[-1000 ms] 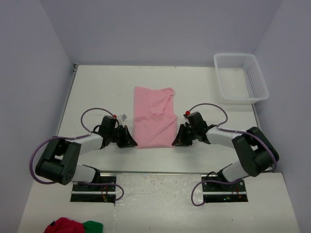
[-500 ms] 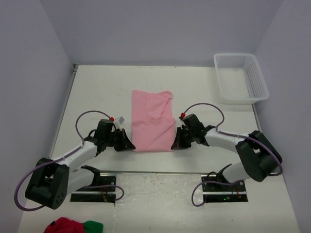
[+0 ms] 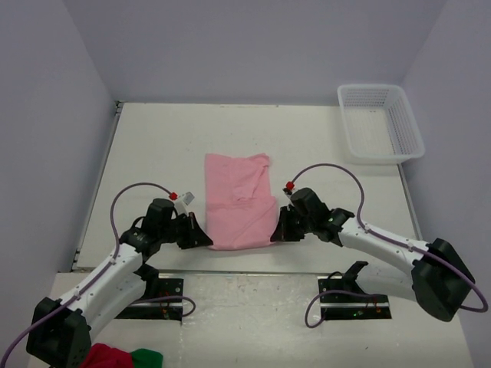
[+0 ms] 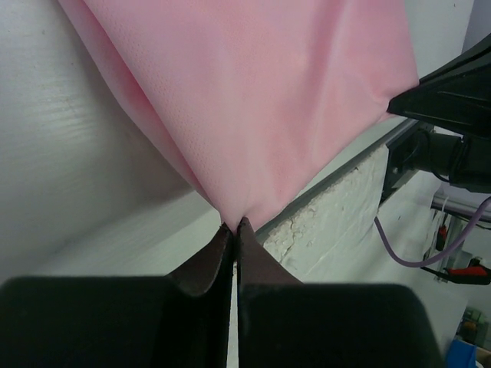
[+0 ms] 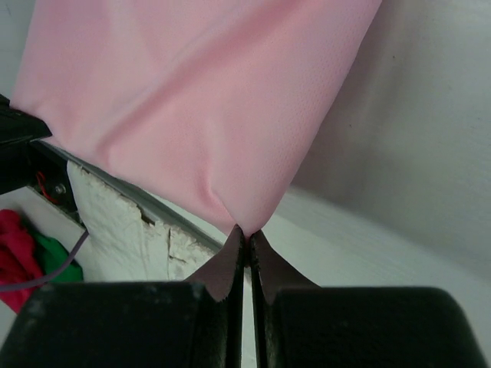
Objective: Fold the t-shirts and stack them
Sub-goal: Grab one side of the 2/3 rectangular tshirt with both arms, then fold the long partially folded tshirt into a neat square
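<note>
Folded pink t-shirt pinched at both near corners.
Left gripper closed tight on near-left corner; right gripper likewise on near-right.

I see a white painted flat table filling the middle of the top view. A light pink folded cotton t-shirt lies on it at centre, its lower edge near the table's front edge. A white plastic mesh basket sits at the upper right, well apart from the shirt.
</note>
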Robot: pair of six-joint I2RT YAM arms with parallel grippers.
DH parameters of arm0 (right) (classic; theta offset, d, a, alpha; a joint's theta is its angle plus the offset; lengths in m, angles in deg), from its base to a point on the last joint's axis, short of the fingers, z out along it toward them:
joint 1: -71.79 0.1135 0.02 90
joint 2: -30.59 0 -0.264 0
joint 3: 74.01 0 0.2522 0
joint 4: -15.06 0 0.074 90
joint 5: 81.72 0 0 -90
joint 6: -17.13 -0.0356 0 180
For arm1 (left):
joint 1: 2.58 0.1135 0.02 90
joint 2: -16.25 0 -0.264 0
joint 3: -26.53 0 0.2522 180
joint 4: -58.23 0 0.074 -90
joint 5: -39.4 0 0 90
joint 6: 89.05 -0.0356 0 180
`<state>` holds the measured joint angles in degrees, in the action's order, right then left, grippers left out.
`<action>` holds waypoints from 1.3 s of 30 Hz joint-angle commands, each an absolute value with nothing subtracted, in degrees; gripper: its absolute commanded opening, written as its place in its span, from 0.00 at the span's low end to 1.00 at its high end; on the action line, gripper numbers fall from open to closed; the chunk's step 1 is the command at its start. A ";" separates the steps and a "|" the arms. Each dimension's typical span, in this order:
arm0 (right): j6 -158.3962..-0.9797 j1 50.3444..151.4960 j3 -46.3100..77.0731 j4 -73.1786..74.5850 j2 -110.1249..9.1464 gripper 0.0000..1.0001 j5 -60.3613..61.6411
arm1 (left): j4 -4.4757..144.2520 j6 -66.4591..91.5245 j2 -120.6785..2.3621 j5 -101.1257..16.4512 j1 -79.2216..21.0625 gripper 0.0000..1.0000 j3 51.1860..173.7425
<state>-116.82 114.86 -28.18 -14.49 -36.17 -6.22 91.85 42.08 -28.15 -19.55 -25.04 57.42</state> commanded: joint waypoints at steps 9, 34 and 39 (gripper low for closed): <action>-117.53 118.99 -22.12 -27.94 -26.81 0.00 3.43 | 103.45 44.20 -23.30 -25.01 -27.10 0.00 72.18; -93.10 95.53 45.36 -37.89 -90.59 0.00 -7.18 | 82.37 30.93 -90.77 -41.90 -16.47 0.00 112.18; -90.11 91.40 70.47 -46.95 -106.39 0.18 -10.69 | 78.24 28.47 -96.68 -44.62 -14.19 0.00 116.75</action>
<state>-94.33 93.84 59.49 -40.52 -102.22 -7.38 83.63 32.18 -95.89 -41.28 -15.49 113.40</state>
